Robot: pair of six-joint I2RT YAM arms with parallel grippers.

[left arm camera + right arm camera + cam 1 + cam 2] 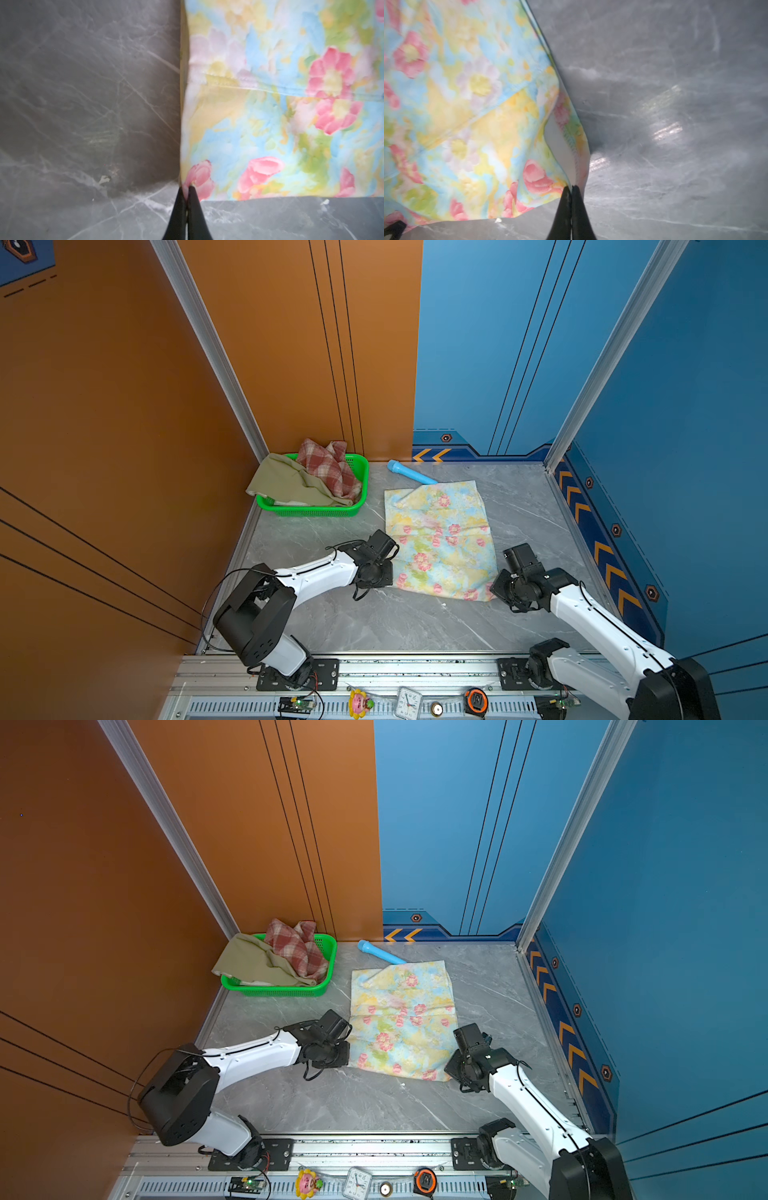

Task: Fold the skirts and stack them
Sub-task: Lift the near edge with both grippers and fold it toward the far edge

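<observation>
The 2 top views look down from high above the near edge, facing the far side, and share almost the whole table. The 2 wrist cameras sit very close behind the left gripper and right gripper, aimed down along them, each framing 1 near corner of the floral skirt.

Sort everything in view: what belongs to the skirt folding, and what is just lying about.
Job: floral skirt, pinched at two corners by left gripper and right gripper; plaid skirt; olive skirt.
Lying about: basket, tube, clock, tape measure, flower toy.
</observation>
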